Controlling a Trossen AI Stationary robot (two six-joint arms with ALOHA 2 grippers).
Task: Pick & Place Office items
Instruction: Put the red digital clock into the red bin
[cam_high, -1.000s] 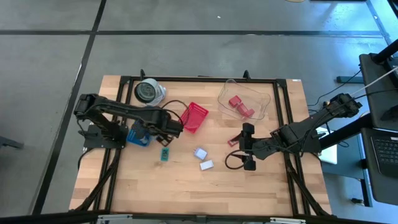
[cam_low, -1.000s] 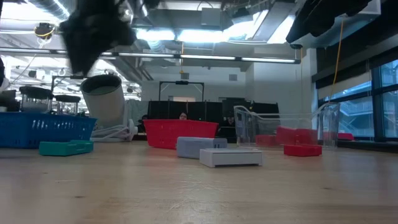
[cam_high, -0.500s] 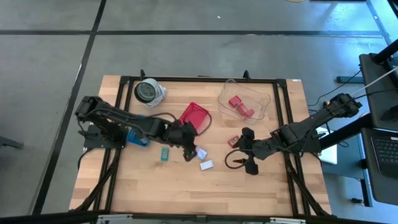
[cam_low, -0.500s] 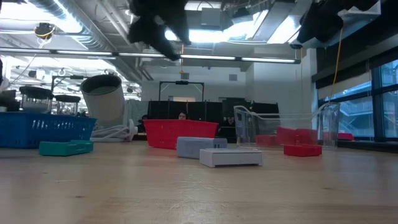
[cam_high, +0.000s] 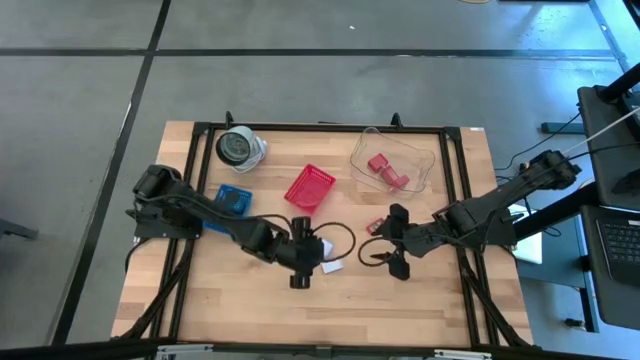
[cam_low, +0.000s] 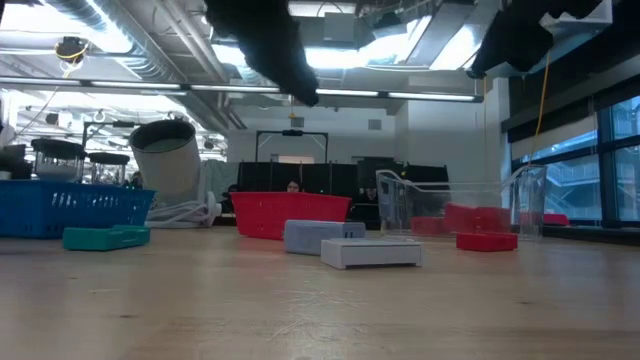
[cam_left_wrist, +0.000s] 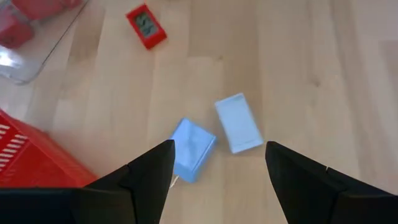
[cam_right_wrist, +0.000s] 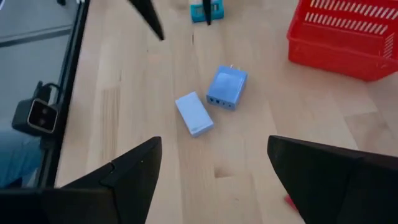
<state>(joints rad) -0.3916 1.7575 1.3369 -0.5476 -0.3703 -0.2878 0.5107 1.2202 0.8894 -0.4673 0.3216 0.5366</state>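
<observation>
- The left gripper (cam_left_wrist: 217, 171) is hovering with fingers spread and empty above two pale-blue rectangles (cam_left_wrist: 238, 122) lying just beside each other on the table (cam_high: 240, 300).
- The right gripper (cam_right_wrist: 214, 165) is hanging near them, fingers spread, empty.
- A small red block (cam_left_wrist: 146, 25) is resting near the clear tray (cam_high: 372, 178).

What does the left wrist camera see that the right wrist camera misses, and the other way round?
Only the left wrist view shows a small red item in full and the corner of a clear bin. Only the right wrist view shows the teal piece and the table's black frame. Both show the two pale-blue blocks, lying apart, and the red basket.
</observation>
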